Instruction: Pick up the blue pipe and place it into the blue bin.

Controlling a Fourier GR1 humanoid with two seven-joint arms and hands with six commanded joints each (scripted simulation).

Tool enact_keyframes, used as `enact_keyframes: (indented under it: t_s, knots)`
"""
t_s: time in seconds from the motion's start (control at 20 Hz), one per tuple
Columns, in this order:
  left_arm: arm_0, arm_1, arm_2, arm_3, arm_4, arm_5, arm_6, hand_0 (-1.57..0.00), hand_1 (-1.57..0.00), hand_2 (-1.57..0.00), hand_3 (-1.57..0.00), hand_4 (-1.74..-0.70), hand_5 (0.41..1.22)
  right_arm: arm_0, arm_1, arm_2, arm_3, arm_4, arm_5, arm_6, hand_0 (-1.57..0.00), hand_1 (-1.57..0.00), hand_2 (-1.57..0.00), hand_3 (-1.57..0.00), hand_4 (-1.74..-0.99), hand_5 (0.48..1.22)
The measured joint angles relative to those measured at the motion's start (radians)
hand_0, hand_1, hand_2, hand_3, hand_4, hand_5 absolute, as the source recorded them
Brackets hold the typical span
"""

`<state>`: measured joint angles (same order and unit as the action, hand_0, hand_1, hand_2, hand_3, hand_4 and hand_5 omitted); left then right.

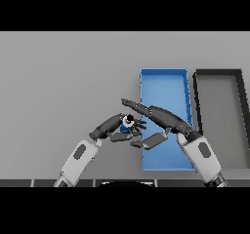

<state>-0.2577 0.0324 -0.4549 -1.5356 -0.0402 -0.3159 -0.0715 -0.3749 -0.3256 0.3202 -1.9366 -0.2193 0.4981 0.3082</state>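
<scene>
Fingers of left hand curled round blue pipe

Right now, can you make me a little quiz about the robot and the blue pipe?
1. True or false: the blue pipe already lies inside the blue bin.
2. Which hand has its fingers curled round the pipe? A) left hand B) right hand
3. Fill in: the tray beside the blue bin, on its right in the head view, is the ____ bin.

Key
1. False: the pipe is just left of the bin's edge, held in a hand.
2. A: the right hand's fingers are stretched out straight over the bin's left edge.
3. Black.
</scene>
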Motion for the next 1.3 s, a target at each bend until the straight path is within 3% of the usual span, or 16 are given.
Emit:
enact_keyframes:
  t_s: [0.25, 0.35, 0.4, 0.45, 0.5, 0.55, 0.65, 0.85, 0.95, 1.1, 1.15, 1.3]
  knots:
    - [0.004, -0.012, 0.024, 0.000, 0.039, -0.057, 0.015, -1.57, -1.57, -1.57, -1.57, -1.45, 1.221, -0.092, 0.078, 0.050, 0.095, 0.003, 0.029, 0.026, 0.00, -0.01, -0.02, 0.00, -1.214, 0.511]
    - [0.006, -0.023, 0.019, 0.006, 0.009, -0.055, -0.007, -1.57, -1.57, -1.57, -1.57, -1.46, 1.221, -0.130, 0.091, 0.049, 0.134, 0.002, 0.041, 0.032, -0.02, -0.11, -0.13, -0.05, -1.222, 0.517]
    - [0.002, -0.030, 0.028, 0.015, 0.018, -0.063, -0.003, -1.57, -1.57, -1.57, -1.57, -1.51, 1.221, -0.130, 0.101, 0.060, 0.133, -0.004, 0.047, 0.030, -0.17, -0.24, -0.25, -0.14, -1.255, 0.519]
    - [0.006, -0.026, 0.035, 0.012, 0.013, -0.057, 0.021, -1.57, -1.57, -1.54, -1.30, -1.56, 1.221, -0.146, 0.104, 0.057, 0.151, -0.008, 0.055, 0.035, -0.40, -0.44, -0.43, -0.31, -1.303, 0.520]
    - [0.008, -0.030, 0.041, 0.006, 0.022, -0.059, 0.044, -1.57, -1.57, -1.53, -1.14, -1.60, 1.221, -0.159, 0.113, 0.059, 0.164, -0.002, 0.053, 0.039, -0.63, -0.65, -0.66, -0.50, -1.383, 0.523]
    - [0.008, -0.031, 0.047, 0.005, 0.030, -0.063, 0.056, -1.57, -1.57, -1.54, -1.16, -1.63, 1.221, -0.174, 0.120, 0.062, 0.176, 0.001, 0.058, 0.042, -0.82, -0.84, -0.84, -0.66, -1.446, 0.527]
    - [0.007, -0.038, 0.043, 0.012, 0.013, -0.062, 0.044, -1.57, -1.57, -1.55, -1.23, -1.67, 1.221, -0.179, 0.137, 0.074, 0.186, 0.016, 0.058, 0.029, -1.09, -1.10, -1.10, -0.90, -1.537, 0.600]
    - [0.003, -0.044, 0.054, 0.015, 0.007, -0.073, 0.022, -1.57, -1.57, -1.56, -1.32, -1.71, 1.221, -0.155, 0.165, 0.060, 0.178, -0.031, 0.042, 0.008, -1.37, -1.38, -1.38, -1.29, -1.475, 0.940]
    - [0.013, -0.052, 0.051, 0.001, 0.004, -0.072, 0.024, -1.57, -1.57, -1.54, -1.41, -1.72, 1.221, -0.149, 0.169, 0.067, 0.178, 0.006, 0.047, -0.067, -1.44, -1.45, -1.45, -1.39, -1.477, 1.041]
    - [0.011, -0.055, 0.053, 0.016, -0.014, -0.063, -0.014, -1.57, -1.57, -1.55, -1.43, -1.73, 1.221, -0.143, 0.180, 0.076, 0.170, 0.033, 0.058, -0.067, -1.51, -1.51, -1.51, -1.48, -1.488, 1.129]
    - [0.006, -0.055, 0.054, 0.018, -0.018, -0.060, -0.018, -1.57, -1.57, -1.56, -1.44, -1.73, 1.221, -0.131, 0.194, 0.067, 0.166, 0.001, 0.055, -0.038, -1.52, -1.52, -1.52, -1.50, -1.490, 1.147]
    - [0.007, -0.064, 0.057, 0.007, -0.016, -0.062, 0.014, -1.57, -1.57, -1.56, -1.43, -1.73, 1.221, -0.106, 0.219, 0.053, 0.157, -0.034, 0.041, -0.018, -1.54, -1.55, -1.55, -1.53, -1.494, 1.183]
